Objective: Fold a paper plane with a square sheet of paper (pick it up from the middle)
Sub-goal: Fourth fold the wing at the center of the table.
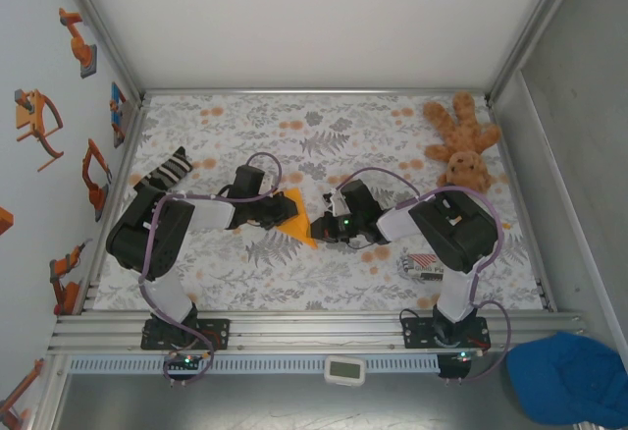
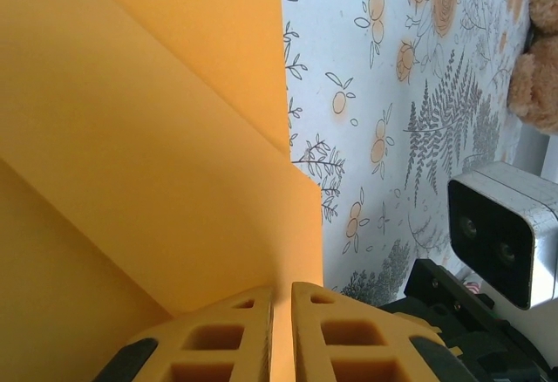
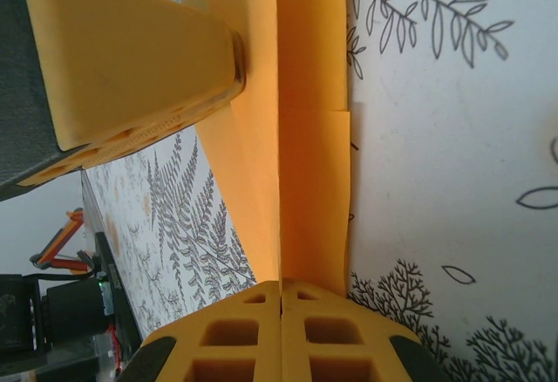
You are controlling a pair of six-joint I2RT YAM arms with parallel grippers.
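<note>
Both clamped on the folded orange paper [image 1: 297, 216]: left fingers [image 2: 260, 334], right fingers [image 3: 266, 325]. It's left of the teddy [image 1: 461, 140], nearer the bases (from above partly covered, shape unclear).

Orange paper [image 2: 157, 138]: thin, matt, smooth, sharp creases, a folded ridge standing up.
Left gripper [image 2: 281, 293] fingers [image 2: 218, 338]: matt yellow-orange plastic, slightly grainy, w/ open pockets.
Right gripper [image 3: 281, 288] fingers [image 3: 231, 334]: same plastic, same finish.
Arm links [image 1: 157, 234]: black + white plastic shells, semi-gloss.
Cables [image 1: 144, 258]: purple, smooth jacket.
Table cover [image 1: 324, 135]: floral print, matt, cloth or vinyl, can't tell which.
Frame rails [image 1: 294, 327]: bare alu extrusion, dull sheen.
Teddy [image 1: 463, 145], far right: brown plush, fuzzy.
Packet [image 1: 424, 268], near right: red-white striped print, finish too small to judge.
Blue item [image 1: 569, 376], near right off table: cloth, soft, matt.
Wrist cam housing [image 2: 506, 225]: silver, satin, metal-look.
Walls [image 1: 294, 18]: white panels, flat matt.
Small display unit [image 1: 344, 369] on near rail: white plastic.
</note>
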